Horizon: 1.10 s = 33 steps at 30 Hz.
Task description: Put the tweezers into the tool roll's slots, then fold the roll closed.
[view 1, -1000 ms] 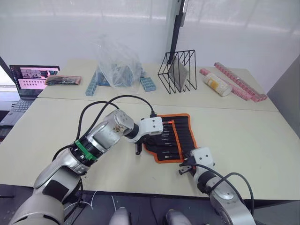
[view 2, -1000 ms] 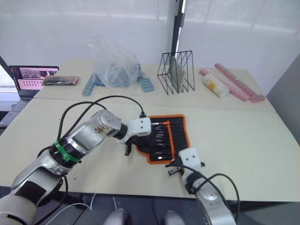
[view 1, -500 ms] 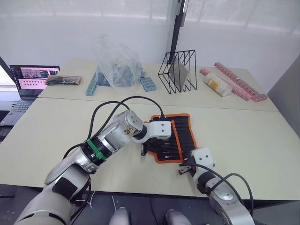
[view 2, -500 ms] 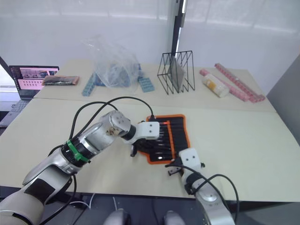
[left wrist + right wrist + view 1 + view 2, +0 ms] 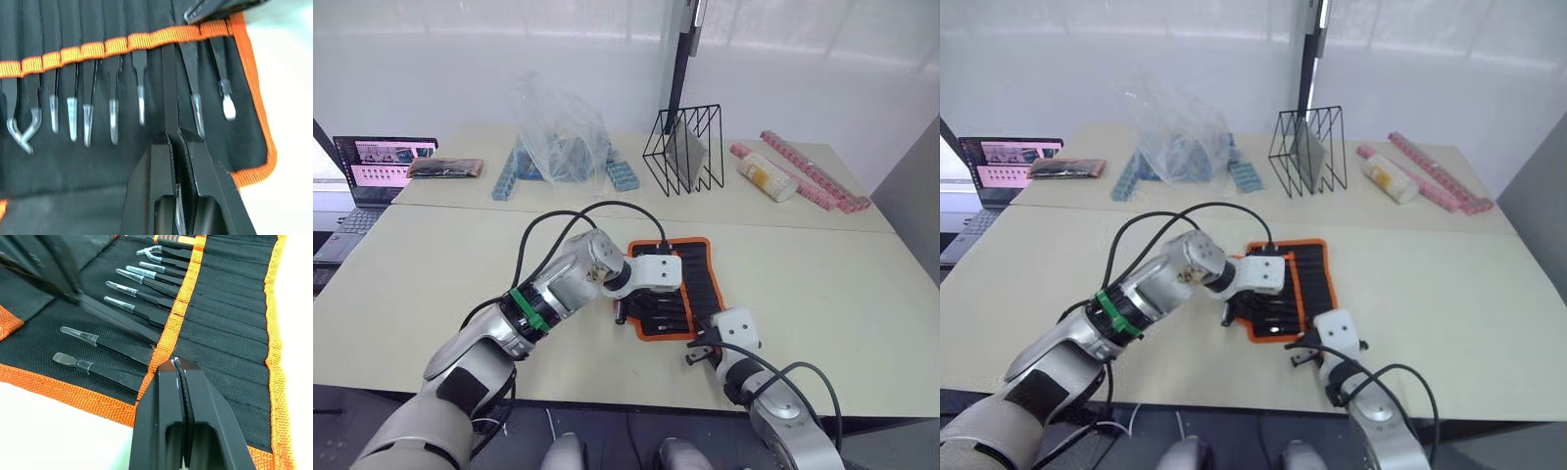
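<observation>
The tool roll (image 5: 690, 279) lies open on the near table, black with orange edging. Several tweezers (image 5: 113, 120) sit in the slots (image 5: 105, 29), handles tucked under the orange stripe (image 5: 93, 49) and capped tips sticking out. My left gripper (image 5: 174, 142) is over the roll's left half, shut on one black tweezer (image 5: 169, 88). That tweezer's far end passes under the stripe into a slot. My right gripper (image 5: 177, 366) is shut at the roll's near edge, its tips resting on the orange stripe (image 5: 188, 289).
On the far table stand a black wire rack (image 5: 685, 147), a crumpled clear plastic bag (image 5: 558, 127) over blue blocks, pink tubes (image 5: 818, 171), a bottle (image 5: 766, 177) and a dark packet with pink ends (image 5: 445, 167). A laptop (image 5: 377, 166) is at the far left.
My left gripper has moved right, from beside the roll's left edge to over the roll, carrying its tweezer to the slots. The right gripper has stayed put.
</observation>
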Available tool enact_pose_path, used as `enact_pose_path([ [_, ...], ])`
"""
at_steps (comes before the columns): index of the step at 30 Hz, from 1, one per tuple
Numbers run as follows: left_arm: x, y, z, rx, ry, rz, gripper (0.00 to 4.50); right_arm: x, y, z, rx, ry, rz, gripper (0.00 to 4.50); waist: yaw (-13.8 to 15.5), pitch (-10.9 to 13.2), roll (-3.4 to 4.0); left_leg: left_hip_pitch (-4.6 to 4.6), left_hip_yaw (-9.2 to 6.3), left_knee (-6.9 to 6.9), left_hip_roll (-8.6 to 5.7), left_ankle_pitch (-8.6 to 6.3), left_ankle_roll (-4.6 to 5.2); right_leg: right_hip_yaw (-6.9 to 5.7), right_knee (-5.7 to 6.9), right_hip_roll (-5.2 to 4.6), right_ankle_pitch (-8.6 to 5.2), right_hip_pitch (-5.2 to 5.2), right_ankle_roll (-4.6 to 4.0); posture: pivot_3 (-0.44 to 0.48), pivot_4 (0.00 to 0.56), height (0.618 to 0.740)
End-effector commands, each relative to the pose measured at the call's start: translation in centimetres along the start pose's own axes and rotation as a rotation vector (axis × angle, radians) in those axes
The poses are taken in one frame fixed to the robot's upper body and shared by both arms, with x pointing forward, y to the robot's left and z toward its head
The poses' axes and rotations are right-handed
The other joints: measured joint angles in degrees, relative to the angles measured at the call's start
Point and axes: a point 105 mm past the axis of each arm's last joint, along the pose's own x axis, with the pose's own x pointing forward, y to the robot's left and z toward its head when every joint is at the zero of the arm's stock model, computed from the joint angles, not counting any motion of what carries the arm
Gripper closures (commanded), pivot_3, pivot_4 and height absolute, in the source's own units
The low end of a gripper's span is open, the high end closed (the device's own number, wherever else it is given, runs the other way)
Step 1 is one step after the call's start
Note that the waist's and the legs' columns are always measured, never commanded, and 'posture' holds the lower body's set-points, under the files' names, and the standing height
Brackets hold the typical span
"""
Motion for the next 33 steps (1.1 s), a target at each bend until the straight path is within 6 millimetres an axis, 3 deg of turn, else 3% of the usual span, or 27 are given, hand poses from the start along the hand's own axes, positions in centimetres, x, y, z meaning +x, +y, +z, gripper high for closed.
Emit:
enact_pose_path([
  [1,0.9,0.2,2.4,0.074,-0.034,0.0,4.48,-0.3,1.2,-4.1,0.037,0.174,0.037,4.5,0.0,0.0,0.0,0.0,0.0,0.0,0.0,0.0,0.0,0.0,0.0,0.0,0.0,0.0,0.0,0.0,0.15,0.684],
  [10,4.0,-0.8,4.4,0.075,-0.103,-0.016,4.48,-0.3,1.4,-4.0,0.037,0.171,0.044,4.5,0.21,-0.02,0.0,0.04,-0.01,0.02,-0.04,0.0,0.0,0.01,0.0,-0.01,0.0,0.1,0.01,0.0,0.15,0.684],
  [19,3.6,-0.2,3.7,0.084,-0.108,0.026,4.48,-0.3,1.4,-4.1,0.034,0.171,0.045,4.5,0.69,-0.04,-0.02,0.06,-0.06,0.18,-0.1,0.01,0.01,0.02,0.0,-0.04,0.01,0.24,0.06,0.0,0.15,0.684],
  [27,0.4,0.8,3.5,0.097,-0.133,0.07,1.94,-0.1,1.3,-4.0,0.026,0.171,0.053,4.5,-0.08,-0.04,0.0,0.02,-0.08,0.12,-0.07,0.01,0.01,0.02,0.03,0.0,0.01,0.16,0.05,0.0,0.15,0.684],
  [33,-3.4,1.6,2.8,0.025,-0.181,0.133,0.02,0.2,1.1,-3.9,0.016,0.17,0.065,4.5,-0.58,-0.02,0.04,0.03,-0.08,0.11,-0.02,0.01,0.01,0.05,0.09,0.05,0.01,0.11,0.04,0.0,0.15,0.684],
])
